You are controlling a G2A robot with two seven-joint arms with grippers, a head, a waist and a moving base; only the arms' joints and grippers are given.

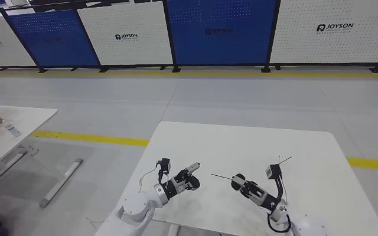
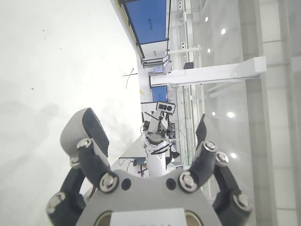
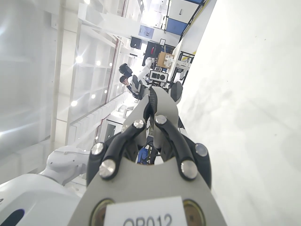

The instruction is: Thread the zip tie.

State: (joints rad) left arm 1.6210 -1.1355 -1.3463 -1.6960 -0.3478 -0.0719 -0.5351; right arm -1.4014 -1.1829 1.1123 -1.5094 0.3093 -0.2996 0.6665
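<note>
Top view, holder: the right gripper (image 1: 236, 180) is held well above the near part of the white table (image 1: 248, 138), clenched on one end of the zip tie (image 1: 221, 177).
Top view, tie: a thin dark strip juts from the right gripper toward the left gripper (image 1: 194, 171). Its free end stops short of that gripper, so the two are apart.
Top view, risk: the strip is held by one end only and will likely sag or swing. A small turn of the right gripper could throw the free end off line.
Left wrist view, catcher: the left gripper (image 2: 147, 122) is released, its fingers (image 2: 96, 130) spread wide with nothing between them, and it faces the right gripper across the gap.
Left wrist view, spares: loose ties (image 2: 129, 75) lie crossed on the table, apart from the right gripper and untouched.
Left wrist view, risk: if the fingers close off the strip's line, they could miss it or knock it sideways in the right gripper.
Right wrist view, grip: the right gripper (image 3: 150, 95) has its pads pressed together. The strip is too thin to make out here, so I cannot tell how deep it sits.
Right wrist view, risk: a shallow pinch could let the tie pivot or slip out and drop to the table below the right gripper. Which end is head and which is tip cannot be told, so the feed might start the wrong way round.
</note>
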